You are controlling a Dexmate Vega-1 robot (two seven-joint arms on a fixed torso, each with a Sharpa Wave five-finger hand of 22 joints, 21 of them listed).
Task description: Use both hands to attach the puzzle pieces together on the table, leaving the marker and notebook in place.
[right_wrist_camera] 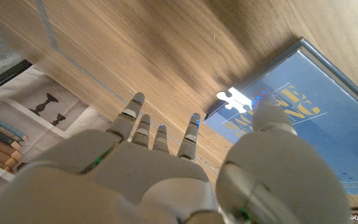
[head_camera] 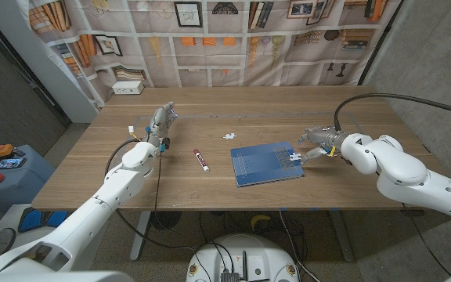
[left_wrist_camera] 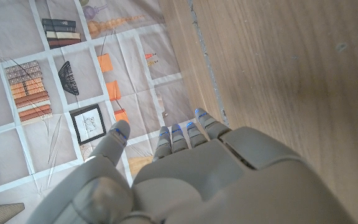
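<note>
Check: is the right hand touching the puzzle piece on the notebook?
Cannot tell. In the right wrist view the fingers sit right by the puzzle piece, hiding any gap.

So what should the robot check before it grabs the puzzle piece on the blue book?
1. Piece within reach: the white puzzle piece sits at the notebook corner, right beside the right robot hand: ok.
2. Right robot hand free: fingers apart, holding nothing: ok.
3. Second puzzle piece lies alone on the table: ok.
4. Left robot hand is far from both pieces: ok.
5. Marker clear of the hands: ok.
6. Notebook staying put when the piece is lifted: cannot tell.
</note>
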